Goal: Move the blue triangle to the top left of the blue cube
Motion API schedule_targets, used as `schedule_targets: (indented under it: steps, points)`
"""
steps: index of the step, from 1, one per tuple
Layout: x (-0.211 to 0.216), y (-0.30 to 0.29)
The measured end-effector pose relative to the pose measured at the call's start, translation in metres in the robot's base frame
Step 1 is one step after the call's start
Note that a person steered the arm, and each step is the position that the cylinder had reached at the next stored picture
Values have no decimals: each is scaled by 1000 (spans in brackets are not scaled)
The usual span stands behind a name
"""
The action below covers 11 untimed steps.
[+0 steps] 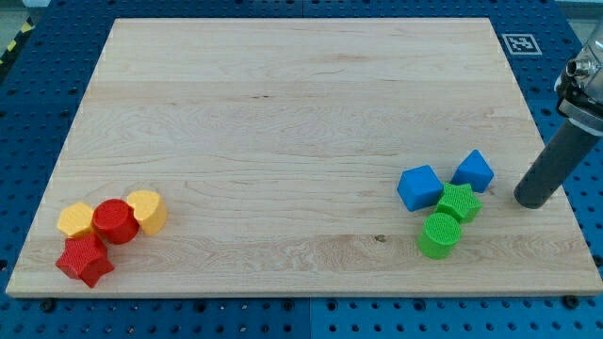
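Note:
Two blue blocks lie at the board's right. The larger one, which looks like the blue cube [419, 186], is on the left. The smaller one, which looks like the blue triangle [473, 170], is just up and to the right of it, a small gap apart. My tip [532, 201] rests on the board to the right of the blue triangle, a short gap away and touching no block. The dark rod slants up to the view's right edge.
A green star [459, 201] sits against the lower right of the blue cube, with a green cylinder [439, 234] below it. At the bottom left are a red cylinder [115, 221], a red star [85, 261] and two yellow blocks [75, 220] [146, 211]. The wooden board [283, 113] ends near my tip.

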<state>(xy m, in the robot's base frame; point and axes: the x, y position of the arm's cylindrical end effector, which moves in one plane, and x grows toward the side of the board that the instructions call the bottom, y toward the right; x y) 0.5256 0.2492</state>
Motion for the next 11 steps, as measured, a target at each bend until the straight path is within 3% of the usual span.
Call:
schedule_targets:
  steps: [3, 5, 9, 11]
  points:
    - [-16, -56]
    - [-59, -61]
    - [-39, -88]
    - [-67, -118]
